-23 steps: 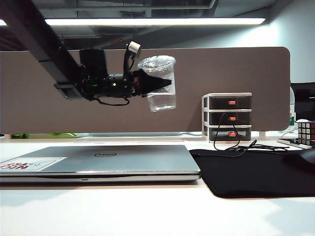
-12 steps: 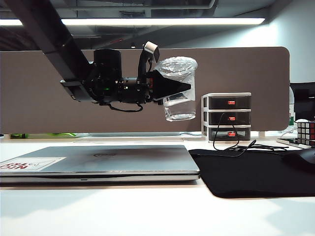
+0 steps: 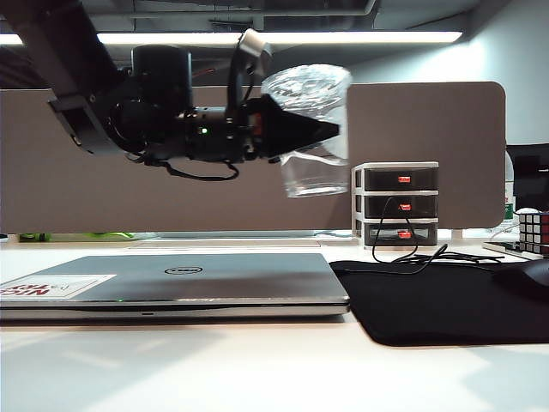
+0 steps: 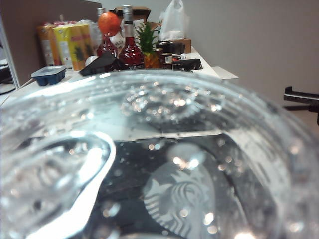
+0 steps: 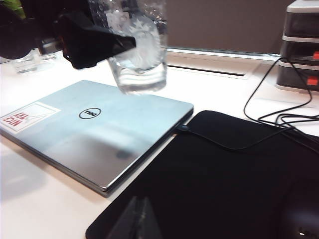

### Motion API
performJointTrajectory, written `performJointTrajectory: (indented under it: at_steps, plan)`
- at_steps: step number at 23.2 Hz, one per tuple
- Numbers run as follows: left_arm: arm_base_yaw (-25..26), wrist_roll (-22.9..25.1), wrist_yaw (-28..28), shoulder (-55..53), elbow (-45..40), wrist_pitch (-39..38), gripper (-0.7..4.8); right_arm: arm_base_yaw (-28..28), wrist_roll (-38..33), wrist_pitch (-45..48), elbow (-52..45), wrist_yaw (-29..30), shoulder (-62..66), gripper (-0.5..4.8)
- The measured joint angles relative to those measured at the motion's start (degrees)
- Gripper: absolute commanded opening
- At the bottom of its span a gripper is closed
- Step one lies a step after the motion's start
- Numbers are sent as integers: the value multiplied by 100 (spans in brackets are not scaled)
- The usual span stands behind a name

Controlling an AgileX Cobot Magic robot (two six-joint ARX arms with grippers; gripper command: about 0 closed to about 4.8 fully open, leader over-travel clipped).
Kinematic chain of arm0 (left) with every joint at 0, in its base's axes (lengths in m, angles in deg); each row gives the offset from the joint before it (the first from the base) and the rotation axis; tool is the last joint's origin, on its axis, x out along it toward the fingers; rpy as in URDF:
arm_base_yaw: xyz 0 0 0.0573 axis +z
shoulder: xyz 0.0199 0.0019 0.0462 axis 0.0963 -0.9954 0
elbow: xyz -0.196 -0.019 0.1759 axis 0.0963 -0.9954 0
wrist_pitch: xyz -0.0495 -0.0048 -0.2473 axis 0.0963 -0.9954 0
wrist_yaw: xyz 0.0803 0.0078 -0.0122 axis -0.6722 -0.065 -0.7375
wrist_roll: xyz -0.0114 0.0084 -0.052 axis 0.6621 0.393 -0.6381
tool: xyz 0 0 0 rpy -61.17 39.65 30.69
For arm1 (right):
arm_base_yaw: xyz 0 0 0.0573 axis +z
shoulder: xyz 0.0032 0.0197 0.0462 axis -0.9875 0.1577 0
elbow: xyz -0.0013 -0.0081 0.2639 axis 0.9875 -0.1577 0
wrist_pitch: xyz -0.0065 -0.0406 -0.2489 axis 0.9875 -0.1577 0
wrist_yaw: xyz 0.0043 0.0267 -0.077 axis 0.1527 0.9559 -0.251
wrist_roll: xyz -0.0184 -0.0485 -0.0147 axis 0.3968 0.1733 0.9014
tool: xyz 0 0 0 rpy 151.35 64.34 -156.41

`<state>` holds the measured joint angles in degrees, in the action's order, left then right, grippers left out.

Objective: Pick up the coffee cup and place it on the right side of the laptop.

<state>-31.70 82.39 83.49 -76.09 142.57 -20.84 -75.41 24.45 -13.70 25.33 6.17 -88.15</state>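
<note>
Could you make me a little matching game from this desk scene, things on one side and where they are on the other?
Things:
1. coffee cup
2. laptop
3. mouse mat
4. drawer organizer

Places:
A. lying closed on the table, left side of the exterior view
B. at the back, against the partition
C. up in the air, clamped in the left gripper
D. flat on the table, right of the laptop

Pairs: 1-C, 2-A, 3-D, 4-B
</note>
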Motion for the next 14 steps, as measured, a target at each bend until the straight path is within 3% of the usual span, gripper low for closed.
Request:
performJointTrajectory:
  at_steps: [7,10,14]
  plan:
    - [-638,487,-1016,59,-387,-35,300,2,-2,0,0,282,0,-1]
    - [-938,916,-1292,59,-391,-66,301,2,-2,0,0,317,0,-1]
    - [-1187,1141,-1499,20,-391,-127,301,0,0,-2,2,326,0,-1]
